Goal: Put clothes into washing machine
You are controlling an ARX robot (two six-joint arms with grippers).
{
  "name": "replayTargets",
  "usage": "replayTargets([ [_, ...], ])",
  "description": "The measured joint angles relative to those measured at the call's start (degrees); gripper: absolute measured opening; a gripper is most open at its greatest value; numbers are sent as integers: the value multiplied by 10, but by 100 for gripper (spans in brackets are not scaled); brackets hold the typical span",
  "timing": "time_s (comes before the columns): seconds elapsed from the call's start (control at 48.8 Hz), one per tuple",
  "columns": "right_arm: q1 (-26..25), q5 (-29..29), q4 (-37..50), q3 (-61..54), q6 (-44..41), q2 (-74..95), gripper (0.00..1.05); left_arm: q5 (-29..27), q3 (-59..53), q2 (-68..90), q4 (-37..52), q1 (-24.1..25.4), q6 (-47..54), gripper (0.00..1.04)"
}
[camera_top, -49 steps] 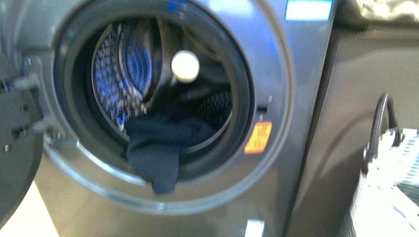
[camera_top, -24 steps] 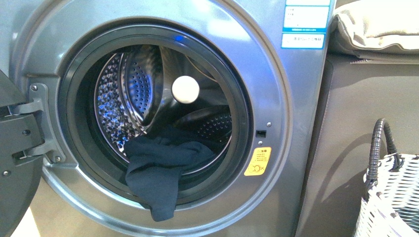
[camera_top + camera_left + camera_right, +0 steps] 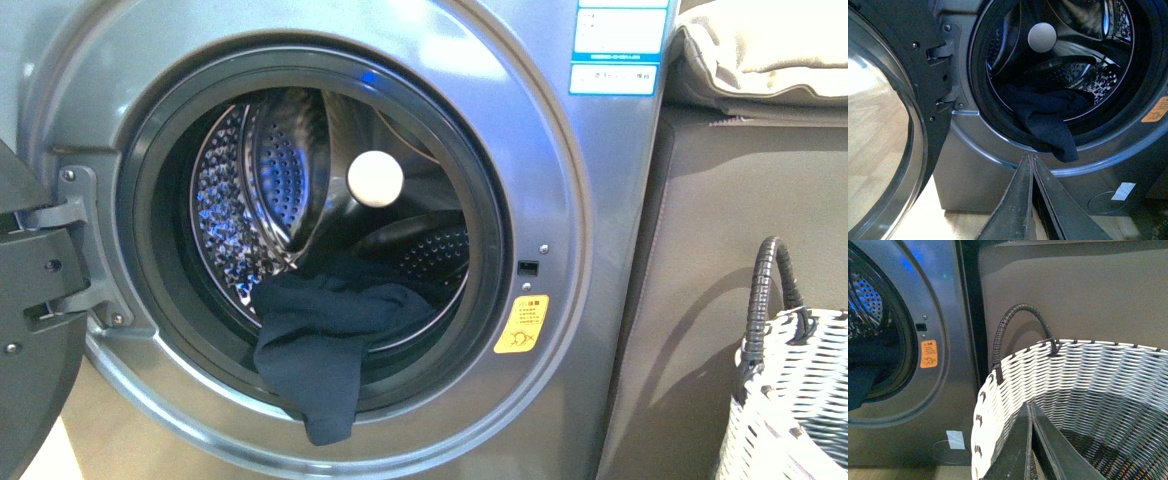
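Observation:
The grey washing machine (image 3: 590,250) fills the front view with its door open. A dark navy garment (image 3: 325,335) lies at the bottom of the steel drum (image 3: 245,200) and hangs out over the black rubber seal (image 3: 150,240). It also shows in the left wrist view (image 3: 1048,117) and at the edge of the right wrist view (image 3: 860,385). My left gripper (image 3: 1030,157) is shut and empty, just in front of and below the hanging garment. My right gripper (image 3: 1029,405) is shut and empty over the white woven basket (image 3: 1083,385). Neither gripper shows in the front view.
The open door (image 3: 30,330) stands at the left, also in the left wrist view (image 3: 893,115). The white basket (image 3: 790,400) with a dark handle (image 3: 1020,320) stands at the right of the machine. A beige folded cloth (image 3: 760,50) lies on the cabinet top. A yellow sticker (image 3: 522,324) sits beside the porthole.
The front view has shifted downward and then steadied, going from blurred to sharp. The garment lies in the same place on the seal.

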Motion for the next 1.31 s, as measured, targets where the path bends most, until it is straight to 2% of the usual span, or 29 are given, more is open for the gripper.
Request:
replayTargets([
  [0.226, 0, 0, 0, 0, 0, 0, 2, 0, 0, -36, -37, 0, 0, 4],
  [0.308, 0, 0, 0, 0, 0, 0, 2, 0, 0, -96, -117, 0, 0, 4],
  [0.349, 0, 0, 0, 0, 0, 0, 2, 0, 0, -115, -129, 0, 0, 4],
  [1.005, 0, 0, 0, 0, 0, 0, 2, 0, 0, -127, -133, 0, 0, 4],
  [1.148, 0, 0, 0, 0, -1, 0, 36, 0, 0, -127, -133, 0, 0, 36],
  [1.23, 0, 0, 0, 0, -1, 0, 50, 0, 0, -127, -133, 0, 0, 50],
  [1.312, 0, 0, 0, 0, -1, 0, 67, 0, 0, -127, -133, 0, 0, 69],
])
